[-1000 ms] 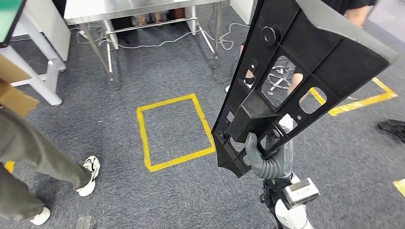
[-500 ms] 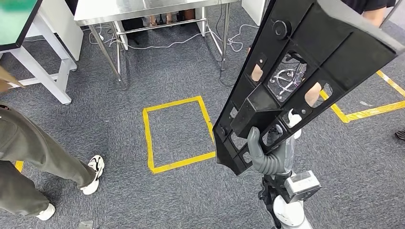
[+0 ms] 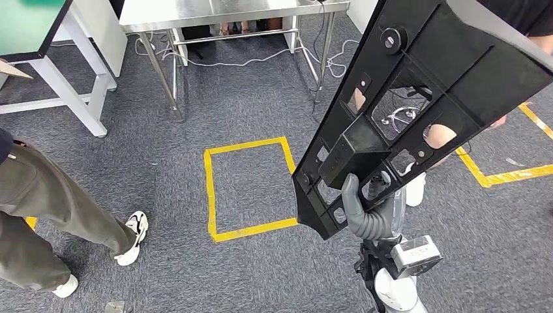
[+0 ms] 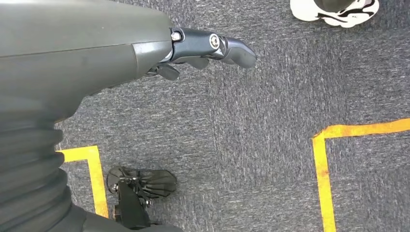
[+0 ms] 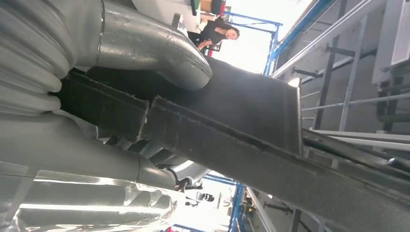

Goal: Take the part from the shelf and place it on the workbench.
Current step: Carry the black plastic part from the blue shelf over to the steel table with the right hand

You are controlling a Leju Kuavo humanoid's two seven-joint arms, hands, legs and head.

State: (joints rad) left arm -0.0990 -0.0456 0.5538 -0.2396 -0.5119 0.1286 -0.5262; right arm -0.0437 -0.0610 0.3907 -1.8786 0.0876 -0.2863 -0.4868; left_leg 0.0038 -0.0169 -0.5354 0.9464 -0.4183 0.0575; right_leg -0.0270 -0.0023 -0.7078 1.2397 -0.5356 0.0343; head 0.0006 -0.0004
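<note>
Grey carpet [image 3: 163, 163] covered the floor. A steel bench [image 3: 215, 12] stood at the far side, cables trailing under its legs, and a white-framed stand [image 3: 72, 91] stood to its left. The black part [image 3: 424, 85], a long ribbed plastic panel with cut-out holes, was raised tilted on the right, its lower end gripped by the right hand [image 3: 368, 218] with fingers clamped on it; the thumb [image 5: 159, 53] pressed on one face. It hid much of the floor behind, where a person's legs showed through the holes. Another person [image 3: 45, 215] in olive trousers stood on the left. A yellow tape rectangle [image 3: 251, 186] lay between. The left hand [image 4: 208, 48] hung over the carpet, holding nothing, fingers open and extended.
</note>
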